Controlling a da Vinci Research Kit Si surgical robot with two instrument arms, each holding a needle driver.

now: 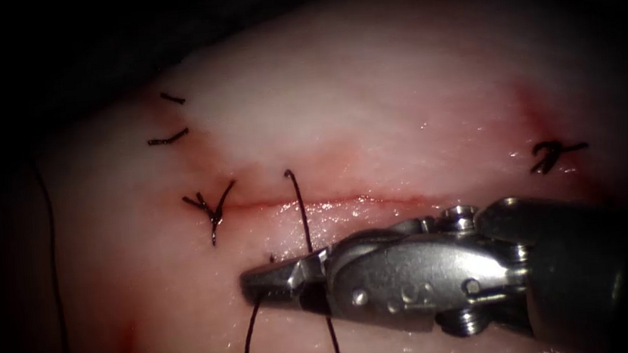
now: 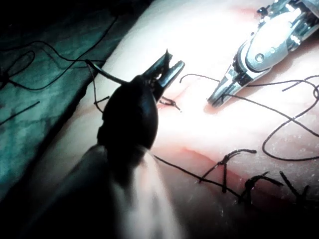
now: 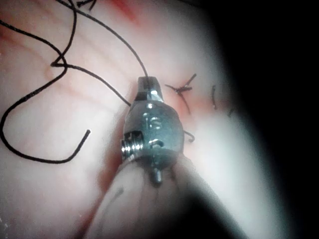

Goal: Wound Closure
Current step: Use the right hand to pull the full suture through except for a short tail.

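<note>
A: Nearest in the endoscope view is the right tool, coming in from the lower right of the frame. Its jaws are together, and the thread meets them at the tip; I judge they are clamped on it.

B: Yes. One strand rises from the jaws across the cut and ends just above it, another hangs down to the bottom edge. And the left tool?

A: In its own wrist view the jaws stand slightly apart, with a thin curved thing at them. Perhaps the needle, I cannot tell.

B: Then where the needle is stays uncertain. Behind the right tool lies the cut, horizontal on the tissue.

A: At the left end of the cut sits a finished knot, another knot at far right.

B: For good work, in my judgement, the thread wants an even hold without jerking, so it does not tear the tissue.
</note>
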